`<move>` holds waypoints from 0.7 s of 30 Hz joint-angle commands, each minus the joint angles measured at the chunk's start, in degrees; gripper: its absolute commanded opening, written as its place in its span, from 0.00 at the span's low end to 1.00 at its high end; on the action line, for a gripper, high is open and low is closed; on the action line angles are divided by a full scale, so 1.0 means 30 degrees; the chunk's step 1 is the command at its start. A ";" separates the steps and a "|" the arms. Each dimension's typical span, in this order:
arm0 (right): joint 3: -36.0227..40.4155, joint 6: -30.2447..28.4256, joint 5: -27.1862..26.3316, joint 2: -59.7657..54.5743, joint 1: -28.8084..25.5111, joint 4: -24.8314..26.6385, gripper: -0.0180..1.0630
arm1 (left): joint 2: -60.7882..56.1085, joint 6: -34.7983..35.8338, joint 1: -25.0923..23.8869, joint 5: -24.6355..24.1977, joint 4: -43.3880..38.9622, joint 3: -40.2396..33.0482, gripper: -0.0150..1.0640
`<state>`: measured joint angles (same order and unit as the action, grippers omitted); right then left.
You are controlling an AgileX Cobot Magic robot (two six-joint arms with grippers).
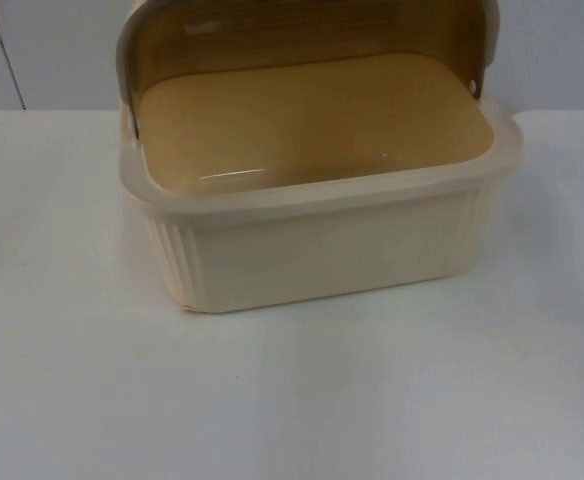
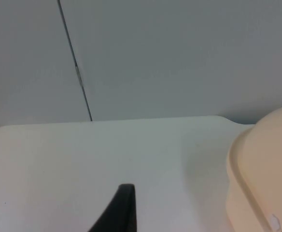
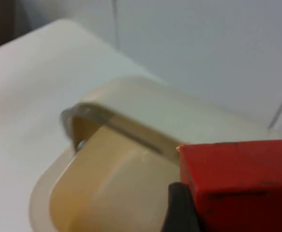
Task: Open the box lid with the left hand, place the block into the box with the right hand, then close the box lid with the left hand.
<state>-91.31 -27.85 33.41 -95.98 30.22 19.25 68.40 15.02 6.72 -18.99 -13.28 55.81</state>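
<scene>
The red block (image 3: 237,181) sits pinched in my right gripper (image 3: 199,212), hanging above the box (image 1: 317,250), over its open yellow hollow, beside the raised lid (image 3: 131,121). The box stands on the white table (image 1: 292,400) with its lid tipped up at the back. My left gripper (image 2: 119,212) waits low over the table beside the box; whether it is spread I cannot tell.

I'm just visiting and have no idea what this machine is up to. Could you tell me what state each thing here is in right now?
Box: upright on the white table, inside bare.
Box lid: swung open, tipped back.
Red block: held above the open box, not yet inside.
Right gripper: shut on the red block.
Left gripper: waits beside the box over the table, holding nothing.
</scene>
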 commanded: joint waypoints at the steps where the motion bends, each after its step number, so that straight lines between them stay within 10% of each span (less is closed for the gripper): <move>1: -0.0050 -0.0529 -0.0056 -0.0343 0.0409 0.0191 0.02 | -0.0121 0.0079 -0.0037 -0.0137 0.0215 -0.0040 0.99; 13: 0.0364 -0.1141 -0.0183 -0.2122 0.1248 0.0251 0.02 | -0.0121 -0.0061 -0.0037 -0.0441 0.0096 -0.0040 0.99; 21: 0.4536 -0.1366 -0.5318 -0.2122 0.1248 0.0136 0.02 | -0.0121 -0.0368 -0.0037 -0.0441 0.0096 -0.0040 0.99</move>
<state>-78.43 -31.28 20.52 -102.46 33.60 19.58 68.40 13.99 6.72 -20.59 -13.28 55.81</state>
